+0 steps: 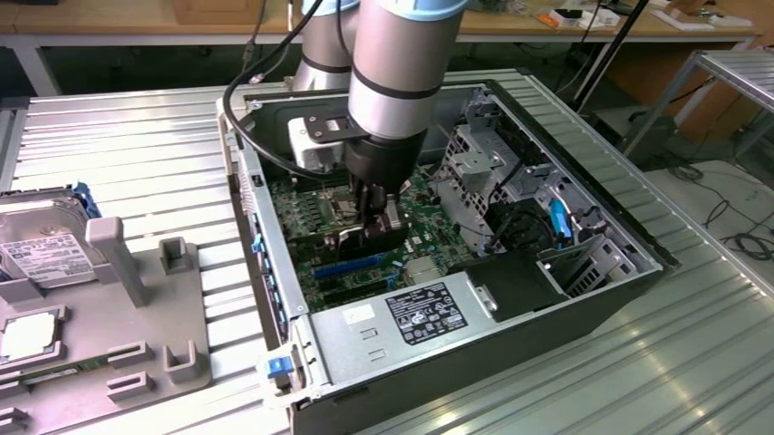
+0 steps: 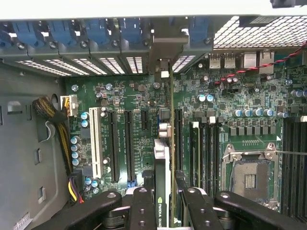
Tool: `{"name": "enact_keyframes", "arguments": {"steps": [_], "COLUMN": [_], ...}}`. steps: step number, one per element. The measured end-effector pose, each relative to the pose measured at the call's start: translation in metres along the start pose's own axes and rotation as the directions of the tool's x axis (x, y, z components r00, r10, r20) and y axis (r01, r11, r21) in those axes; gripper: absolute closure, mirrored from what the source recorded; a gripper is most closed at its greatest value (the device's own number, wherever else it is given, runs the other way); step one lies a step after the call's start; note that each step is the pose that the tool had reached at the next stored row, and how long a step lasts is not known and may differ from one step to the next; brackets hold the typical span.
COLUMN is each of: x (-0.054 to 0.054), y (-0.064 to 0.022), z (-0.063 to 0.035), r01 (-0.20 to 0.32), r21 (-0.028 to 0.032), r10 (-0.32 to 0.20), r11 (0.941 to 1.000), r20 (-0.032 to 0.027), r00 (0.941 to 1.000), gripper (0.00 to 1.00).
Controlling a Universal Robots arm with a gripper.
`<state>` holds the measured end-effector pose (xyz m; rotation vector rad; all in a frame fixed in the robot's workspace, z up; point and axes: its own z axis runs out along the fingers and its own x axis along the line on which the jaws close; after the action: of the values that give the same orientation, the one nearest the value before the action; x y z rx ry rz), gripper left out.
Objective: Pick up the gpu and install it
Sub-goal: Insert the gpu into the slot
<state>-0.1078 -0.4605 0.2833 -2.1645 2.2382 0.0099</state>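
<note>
Holding, item one: gpu (image 2: 162,163), gripped edge-on between the fingers (image 2: 139,208) of my end effector (image 2: 165,211), which is closed narrow on the card's top edge.

Location: inside the open computer case (image 1: 604,217) on the bench (image 1: 145,145). The card stands upright over the main board (image 2: 124,96), with its metal end bracket (image 2: 165,52) up against the rear wall of the case. I cannot tell whether its lower edge is seated in a slot.

Neighbours: long black slots (image 2: 128,143) on one side, memory sticks (image 2: 204,148) just beside it on the other, and the bare processor socket (image 2: 249,175) beyond those. A red-and-black wire (image 2: 268,60) runs near the rear ports.

Hazards, as I judge them:
- Sideways offset: the card's contacts could land on the slot wall or on the small parts beside it. Pressing then would bend the card or scar the board.
- Tilt in my grip: one end could seat first and the card would jam at an angle.
- Bracket misplaced: its tip could catch on the rear wall and hold that end of the card up.
- Drift toward the memory sticks: the card or my fingers could knock them.
- Loose clamp: the card could slip under the push.
</note>
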Motion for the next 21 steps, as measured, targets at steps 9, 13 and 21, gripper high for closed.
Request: {"name": "enact_keyframes", "arguments": {"steps": [9, 13, 21], "x": [0.0000, 0.0000, -0.0001], "y": [0.0017, -0.0010, -0.0039], "z": [0.0002, 0.0002, 0.0003], "r01": [0.000, 0.000, -0.001], "r21": [-0.0038, -0.0137, -0.0259], "r10": [0.000, 0.000, 0.000], "r11": [1.0000, 0.9999, 0.9997], "r20": [-0.0014, -0.0045, -0.0142], "r00": [1.0000, 1.0000, 0.9999], "gripper": [0.73, 0.73, 0.73]}}
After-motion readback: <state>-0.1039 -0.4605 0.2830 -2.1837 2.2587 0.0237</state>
